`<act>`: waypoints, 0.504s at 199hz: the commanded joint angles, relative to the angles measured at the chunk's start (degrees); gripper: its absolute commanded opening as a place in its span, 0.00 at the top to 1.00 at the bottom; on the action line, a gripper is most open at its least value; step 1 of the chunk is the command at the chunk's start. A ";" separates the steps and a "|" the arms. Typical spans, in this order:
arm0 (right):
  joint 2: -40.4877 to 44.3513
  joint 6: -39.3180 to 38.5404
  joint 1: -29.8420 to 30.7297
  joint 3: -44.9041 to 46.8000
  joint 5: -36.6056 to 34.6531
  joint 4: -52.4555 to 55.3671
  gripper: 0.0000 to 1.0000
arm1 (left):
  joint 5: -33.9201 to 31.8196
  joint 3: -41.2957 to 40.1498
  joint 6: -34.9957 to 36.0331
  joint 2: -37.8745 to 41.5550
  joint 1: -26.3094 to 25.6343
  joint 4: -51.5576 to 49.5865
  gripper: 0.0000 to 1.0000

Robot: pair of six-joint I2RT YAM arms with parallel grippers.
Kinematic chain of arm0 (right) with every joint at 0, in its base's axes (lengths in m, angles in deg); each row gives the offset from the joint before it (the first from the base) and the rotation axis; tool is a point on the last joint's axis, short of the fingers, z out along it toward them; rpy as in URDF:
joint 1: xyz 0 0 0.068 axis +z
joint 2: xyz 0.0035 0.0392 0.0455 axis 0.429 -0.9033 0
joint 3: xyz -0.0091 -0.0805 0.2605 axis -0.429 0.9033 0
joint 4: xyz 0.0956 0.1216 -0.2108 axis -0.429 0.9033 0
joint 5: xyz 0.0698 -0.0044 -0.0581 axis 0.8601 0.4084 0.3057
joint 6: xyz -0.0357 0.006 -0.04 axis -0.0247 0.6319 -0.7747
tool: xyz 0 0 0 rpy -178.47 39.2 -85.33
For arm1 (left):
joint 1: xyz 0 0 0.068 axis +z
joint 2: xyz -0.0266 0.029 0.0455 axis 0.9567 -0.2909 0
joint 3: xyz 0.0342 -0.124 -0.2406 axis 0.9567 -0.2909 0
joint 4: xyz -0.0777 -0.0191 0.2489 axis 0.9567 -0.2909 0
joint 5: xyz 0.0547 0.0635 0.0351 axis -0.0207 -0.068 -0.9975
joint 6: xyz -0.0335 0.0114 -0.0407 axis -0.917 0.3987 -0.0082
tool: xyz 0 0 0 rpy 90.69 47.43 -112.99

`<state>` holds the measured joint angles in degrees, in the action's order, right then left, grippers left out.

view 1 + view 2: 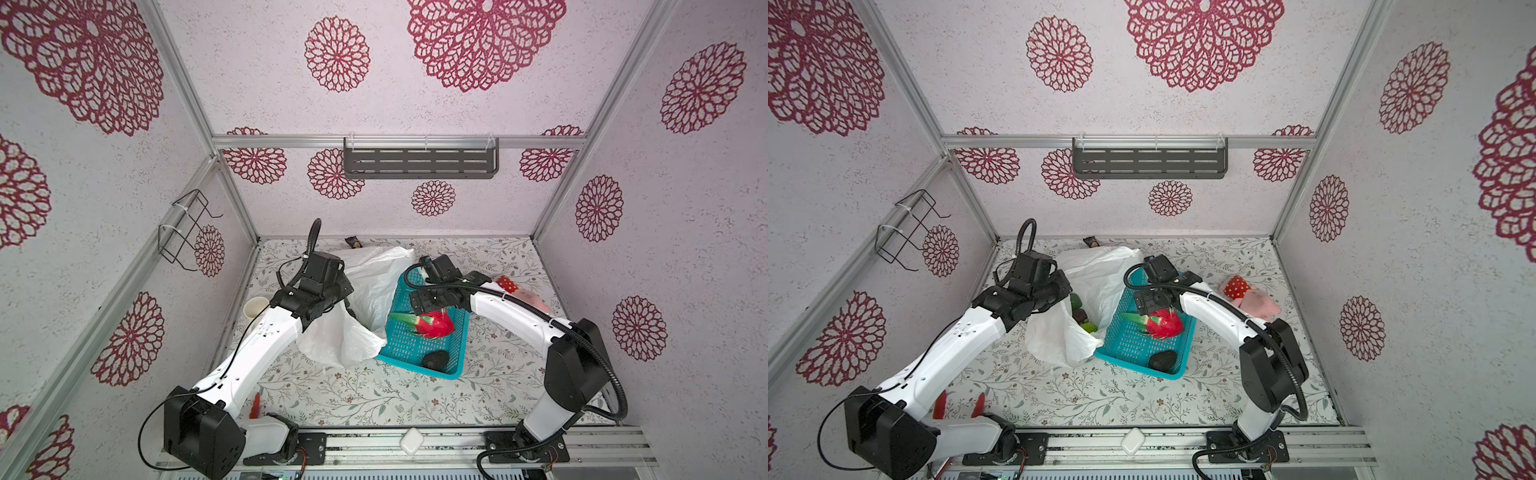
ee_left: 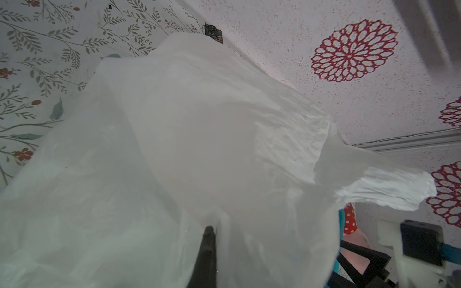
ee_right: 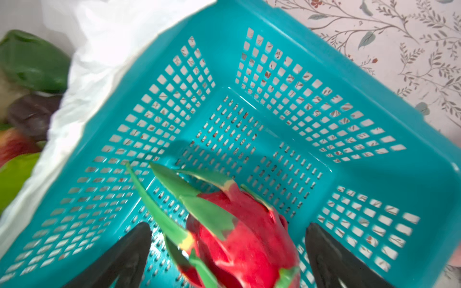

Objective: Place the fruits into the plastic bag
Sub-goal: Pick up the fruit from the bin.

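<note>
Mostly, the plastic bag (image 2: 199,137) hides the left tool (image 2: 208,234) pinching it.

In basket (image 1: 405,345) beside bag (image 1: 374,282): dragon fruit (image 1: 432,326), avocado (image 1: 436,359)

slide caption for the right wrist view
Open right end effector straddling the dragon fruit in the teal basket, plastic bag alongside.

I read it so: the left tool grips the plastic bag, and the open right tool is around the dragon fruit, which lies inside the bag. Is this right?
No: the dragon fruit lies in the teal basket, not in the plastic bag; the right wrist view shows it. The left tool and right tool are as you say.
</note>
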<state>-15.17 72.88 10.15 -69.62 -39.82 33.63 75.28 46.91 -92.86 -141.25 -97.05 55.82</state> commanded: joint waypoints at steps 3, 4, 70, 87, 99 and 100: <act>1.05 -8.83 -1.01 -2.84 4.93 10.82 0.01 | 0.03 0.60 -0.65 0.06 -0.24 0.69 1.00; 0.95 -8.98 -1.01 -2.89 5.08 11.10 0.01 | 0.03 0.57 -0.66 0.05 -0.27 0.73 1.00; -1.57 -15.14 -1.01 0.22 4.59 8.76 0.01 | 0.66 0.58 -0.34 -0.39 -0.27 1.13 1.00; -3.03 -15.54 -1.01 0.18 2.09 8.75 0.01 | 0.51 0.67 -0.03 -0.22 -0.27 0.93 1.00; -3.79 -15.64 -1.01 0.22 1.49 8.58 0.01 | 0.35 0.57 0.03 0.05 -0.21 0.69 1.00; -3.89 -15.63 -1.01 0.22 1.48 8.58 0.01 | 0.37 0.56 0.03 0.05 -0.21 0.69 1.00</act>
<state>-17.73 59.40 9.19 -69.44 -35.52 42.15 75.65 46.91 -92.93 -141.27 -97.05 55.91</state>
